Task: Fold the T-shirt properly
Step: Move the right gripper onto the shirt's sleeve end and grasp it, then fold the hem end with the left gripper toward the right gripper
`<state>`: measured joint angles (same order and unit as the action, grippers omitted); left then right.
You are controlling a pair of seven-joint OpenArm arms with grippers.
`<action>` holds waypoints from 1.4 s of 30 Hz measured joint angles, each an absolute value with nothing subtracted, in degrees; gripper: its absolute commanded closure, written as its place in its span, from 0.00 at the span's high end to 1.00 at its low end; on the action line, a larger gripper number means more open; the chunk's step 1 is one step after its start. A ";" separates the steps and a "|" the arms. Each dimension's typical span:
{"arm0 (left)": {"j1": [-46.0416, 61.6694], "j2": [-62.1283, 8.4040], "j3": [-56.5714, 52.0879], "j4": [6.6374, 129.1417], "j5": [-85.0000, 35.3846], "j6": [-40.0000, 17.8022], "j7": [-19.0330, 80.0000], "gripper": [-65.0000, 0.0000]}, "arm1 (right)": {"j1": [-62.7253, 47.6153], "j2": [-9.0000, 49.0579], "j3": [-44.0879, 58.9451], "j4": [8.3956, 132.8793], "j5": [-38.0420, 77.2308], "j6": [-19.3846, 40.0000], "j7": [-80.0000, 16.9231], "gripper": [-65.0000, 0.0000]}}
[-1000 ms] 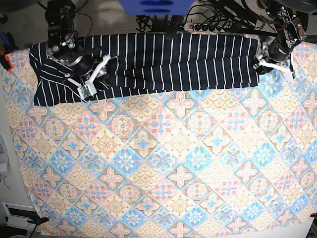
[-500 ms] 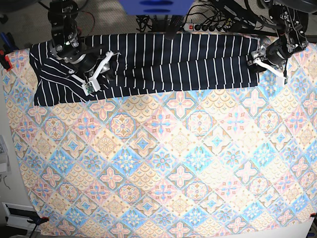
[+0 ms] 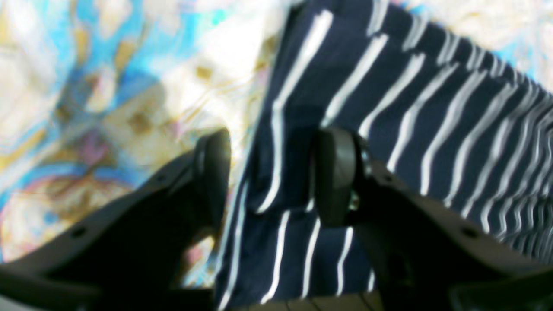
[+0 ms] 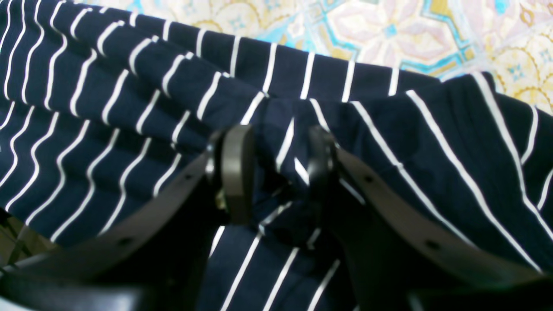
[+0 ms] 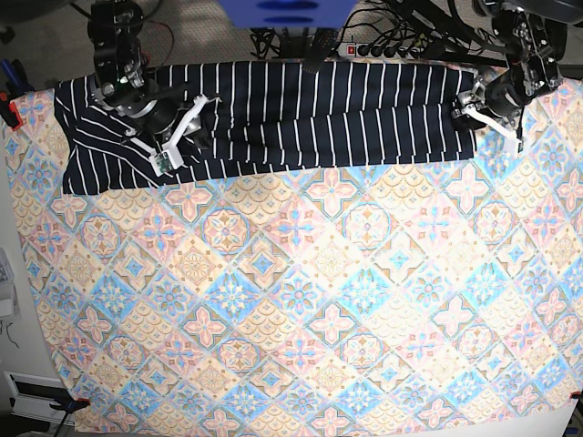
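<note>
Along the desk's far edge we see the T-shirt, navy, thin white stripes, rumpled; left pincer and right pincer both spread apart.

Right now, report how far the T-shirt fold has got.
Done: the T-shirt lies as a long band along the far edge of the tablecloth. In hand: the left gripper straddles its end edge, the right gripper a bunched ridge, both open. Left: folding the band's length.
</note>
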<state>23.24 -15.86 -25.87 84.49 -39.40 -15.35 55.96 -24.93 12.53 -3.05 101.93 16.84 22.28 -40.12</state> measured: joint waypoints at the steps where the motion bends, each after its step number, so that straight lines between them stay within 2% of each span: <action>1: 22.81 -16.05 -25.85 83.90 -39.83 -15.70 56.01 0.48 | -24.93 12.56 -3.05 101.93 16.82 22.31 -40.12 0.31; 9: 22.52 -14.92 -25.96 83.66 -39.68 -15.38 54.78 0.46 | -24.99 12.53 -3.05 102.00 16.80 22.28 -40.21 0.31; 16: 23.73 -14.55 -21.12 87.85 -38.83 -14.87 55.55 0.24 | -24.95 12.53 -2.98 102.00 16.80 22.28 -40.34 0.31; 23: 24.82 -13.37 -19.62 89.76 -39.48 -15.33 57.25 0.19 | -24.95 12.56 -2.94 102.00 16.80 22.28 -40.32 0.31; 25: 24.86 -13.34 -20.08 89.76 -40.95 -15.25 57.30 0.12 | -24.93 12.51 -2.96 102.02 16.84 22.31 -40.29 0.31; 27: 24.91 -13.34 -21.98 89.73 -43.42 -15.31 57.71 0.00 | -24.95 12.53 -2.96 102.04 16.95 22.28 -40.32 0.31; 38: 22.98 -13.34 -38.35 89.76 -45.01 -15.29 57.91 0.00 | -24.93 12.60 -3.05 102.06 16.78 22.24 -40.34 0.31; 42: 22.39 -14.48 -40.86 89.73 -44.45 -15.11 58.35 0.00 | -24.95 12.45 -3.40 102.15 17.04 22.33 -40.34 0.31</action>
